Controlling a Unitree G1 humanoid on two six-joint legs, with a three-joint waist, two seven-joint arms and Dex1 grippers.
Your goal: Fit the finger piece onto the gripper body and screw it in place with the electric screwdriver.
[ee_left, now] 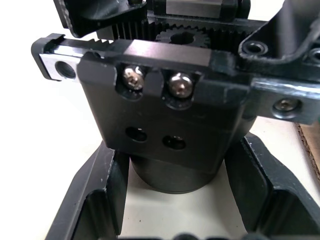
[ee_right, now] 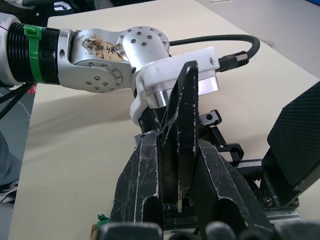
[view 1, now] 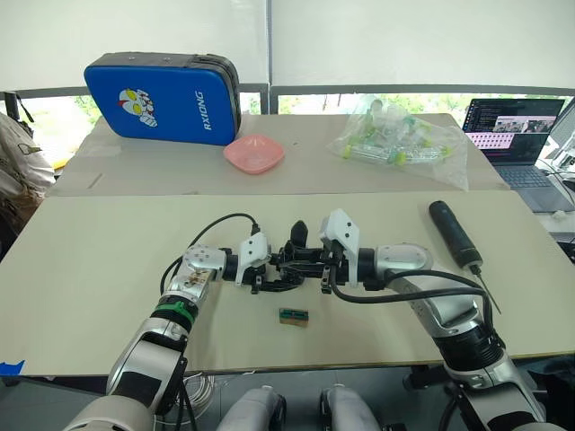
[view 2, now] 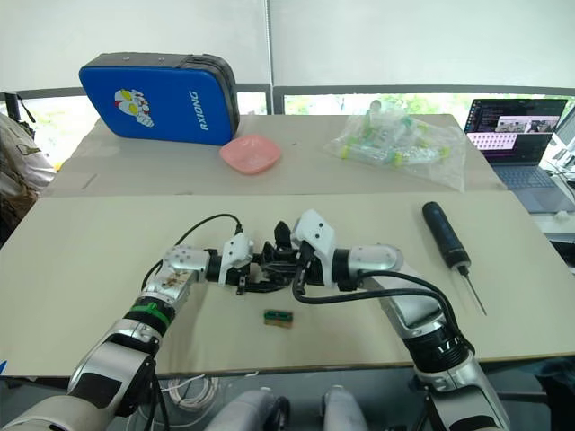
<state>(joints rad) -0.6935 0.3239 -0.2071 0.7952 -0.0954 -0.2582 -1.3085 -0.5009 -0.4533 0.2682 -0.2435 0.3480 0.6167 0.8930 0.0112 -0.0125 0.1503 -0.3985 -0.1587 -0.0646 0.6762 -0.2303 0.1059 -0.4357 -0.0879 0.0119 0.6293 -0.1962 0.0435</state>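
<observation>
Worktop [view 1: 108,269], near edge: both arms meet at its middle over the gripper body [view 1: 292,262]. The left gripper [view 1: 262,280] has its fingers closed around the body's round base. The right gripper [ee_right: 177,200] pinches the upright finger piece [ee_right: 182,125] between its fingers, at the body's toothed rail. The fitting step appears to be under way. The electric screwdriver [view 1: 456,235] lies untouched, well apart on the right; seating the piece probably comes first, then fetching that tool.
</observation>
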